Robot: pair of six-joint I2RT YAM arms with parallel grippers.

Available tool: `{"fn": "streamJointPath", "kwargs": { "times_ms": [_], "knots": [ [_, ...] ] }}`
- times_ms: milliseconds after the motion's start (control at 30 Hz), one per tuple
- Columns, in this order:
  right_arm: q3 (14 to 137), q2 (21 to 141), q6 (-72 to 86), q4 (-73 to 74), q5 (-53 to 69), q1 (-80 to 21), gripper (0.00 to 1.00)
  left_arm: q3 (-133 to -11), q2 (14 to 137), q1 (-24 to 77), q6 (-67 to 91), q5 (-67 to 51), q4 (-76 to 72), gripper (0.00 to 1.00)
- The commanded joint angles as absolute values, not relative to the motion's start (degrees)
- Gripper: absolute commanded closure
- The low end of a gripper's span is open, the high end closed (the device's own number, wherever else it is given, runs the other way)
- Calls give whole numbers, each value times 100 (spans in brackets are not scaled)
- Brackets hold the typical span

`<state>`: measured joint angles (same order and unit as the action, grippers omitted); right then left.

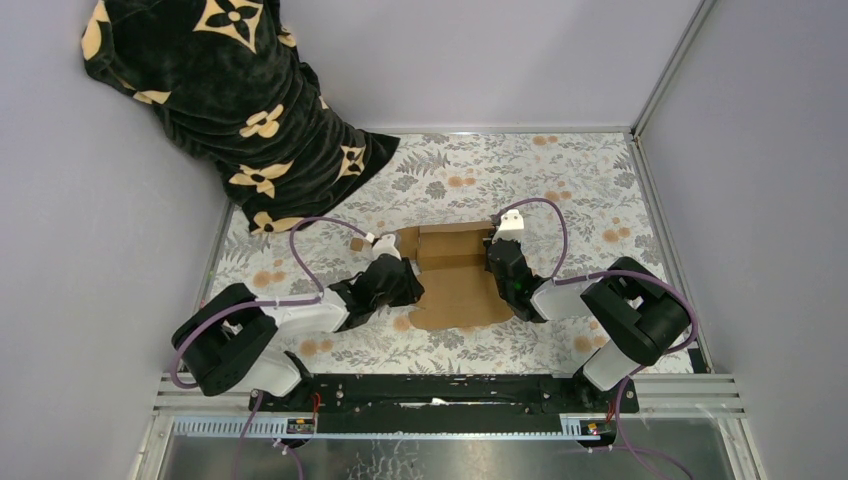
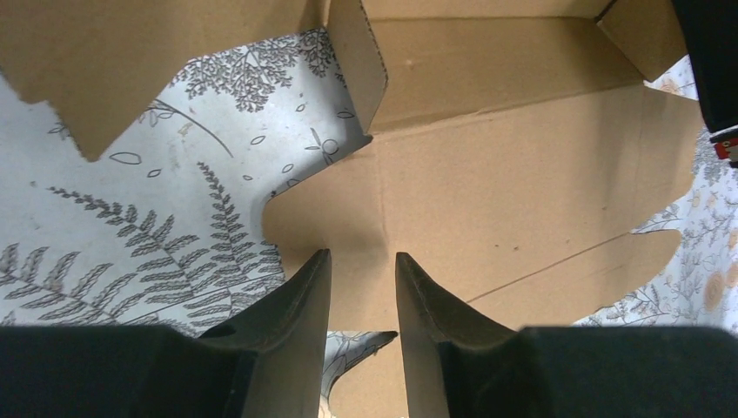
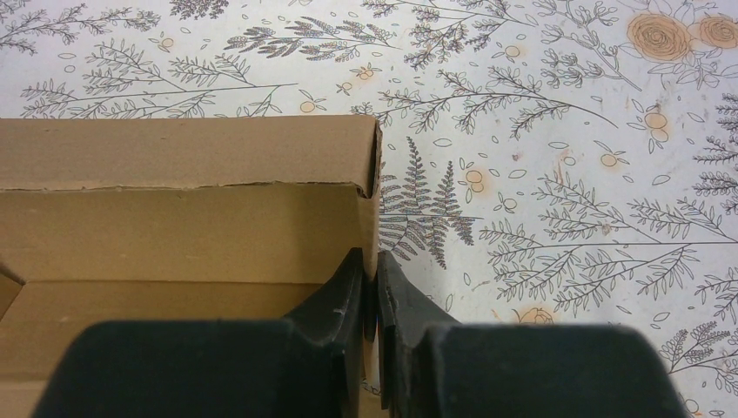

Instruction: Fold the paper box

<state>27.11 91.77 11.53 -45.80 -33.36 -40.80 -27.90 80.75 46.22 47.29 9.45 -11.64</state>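
Black patterned blanket [image 1: 230,100] heaped in far-left corner. Left gripper [image 2: 361,255]: jaws part-open over flat panel of paper box [image 1: 455,285], no grip evident. Box mid-table on floral cloth [image 1: 560,170]; rear walls raised, near panel flat. Right gripper [image 3: 375,261]: nearly closed, pinching box's right wall.

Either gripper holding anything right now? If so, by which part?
Right gripper pinches the paper box by the top edge of its upright side wall. Left gripper stands open over its flat part, gripping nothing.
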Motion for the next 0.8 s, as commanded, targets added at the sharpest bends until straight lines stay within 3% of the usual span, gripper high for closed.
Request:
{"fn": "streamJointPath", "kwargs": {
  "times_ms": [0, 200, 767],
  "knots": [
    [2611, 9140, 1357, -4551, -3187, -4142, 95, -2619, 8200, 4693, 4833, 896, -2051, 61],
    [2612, 9093, 1308, -4518, -3211, -4140, 95, -2597, 8135, 4697, 4811, 815, -2109, 60],
    [2566, 9018, 1257, -4473, -3336, -4154, 96, -3910, 6852, 4378, 3950, 1275, -89, 56]
  ]
}}
